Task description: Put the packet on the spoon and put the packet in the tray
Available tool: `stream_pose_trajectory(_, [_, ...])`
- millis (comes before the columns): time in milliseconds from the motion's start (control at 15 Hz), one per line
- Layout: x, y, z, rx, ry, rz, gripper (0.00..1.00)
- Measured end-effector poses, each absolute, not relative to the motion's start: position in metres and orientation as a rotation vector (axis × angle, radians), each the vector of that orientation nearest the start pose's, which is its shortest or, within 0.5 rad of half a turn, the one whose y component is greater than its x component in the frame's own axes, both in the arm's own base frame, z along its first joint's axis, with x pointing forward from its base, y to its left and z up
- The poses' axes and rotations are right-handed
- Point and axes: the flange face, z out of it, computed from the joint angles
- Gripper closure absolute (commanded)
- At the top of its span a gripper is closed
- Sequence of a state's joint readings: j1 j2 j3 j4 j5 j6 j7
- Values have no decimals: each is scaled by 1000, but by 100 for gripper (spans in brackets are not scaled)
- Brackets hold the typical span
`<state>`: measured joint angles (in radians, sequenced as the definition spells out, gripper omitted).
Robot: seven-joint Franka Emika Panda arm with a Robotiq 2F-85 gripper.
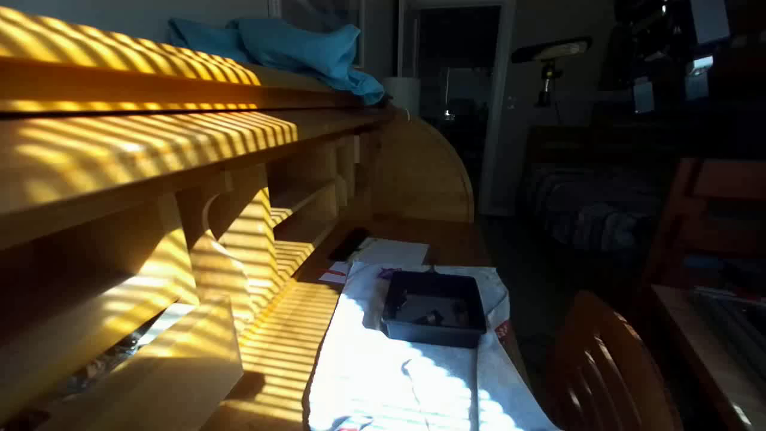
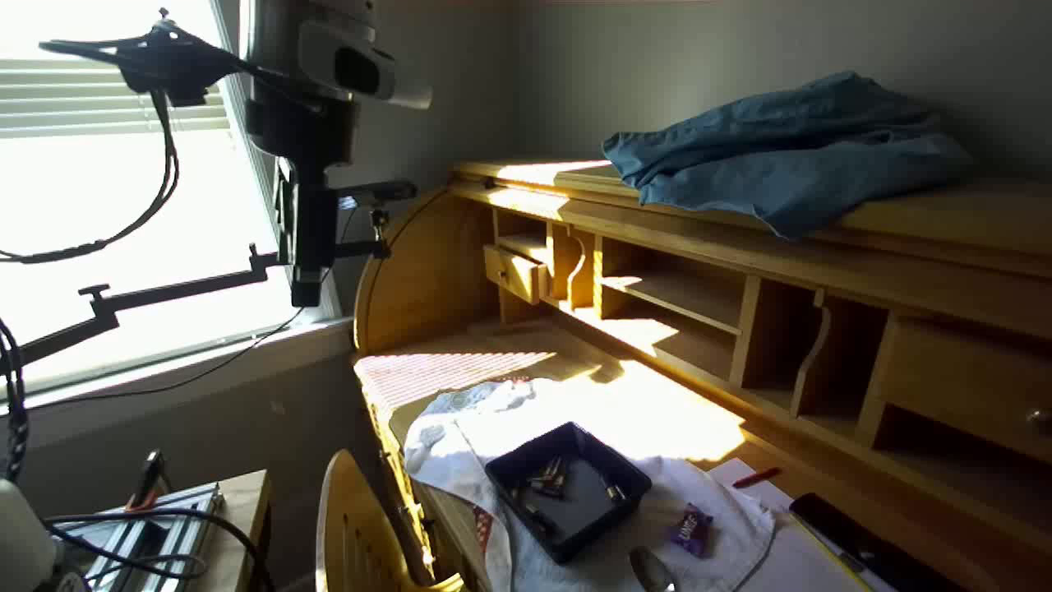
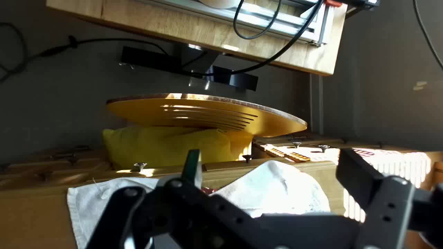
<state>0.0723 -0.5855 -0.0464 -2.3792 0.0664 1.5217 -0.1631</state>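
Fingers (image 3: 356,178) spread wide, gripping only air, up against the bright window (image 2: 107,214) in an exterior view, well apart from the things on the wooden bench (image 2: 526,337) with cubbyholes. There, a wrinkled white cloth (image 2: 678,485) carries the dark, shallow rectangular tray (image 2: 585,489), small dark-and-gold cylinders (image 2: 548,491) inside. Small shiny purple packet (image 2: 690,530) lies on the cloth beside the tray, near a metal spoon (image 2: 652,569), partly in view. Rumpled blue fabric (image 2: 789,156) on the bench top.
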Motion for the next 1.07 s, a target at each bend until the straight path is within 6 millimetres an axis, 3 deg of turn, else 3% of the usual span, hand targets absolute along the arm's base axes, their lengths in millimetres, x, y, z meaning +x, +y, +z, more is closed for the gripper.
stream_pose_trajectory(533, [343, 13, 511, -2999, -260, 402, 0])
stream_pose_trajectory(667, [351, -3, 508, -3018, -104, 359, 0])
stream_pose_trajectory(867, [373, -47, 496, -3013, 127, 244, 0])
stream_pose_trajectory(1067, [397, -76, 484, -3029, 227, 88, 0])
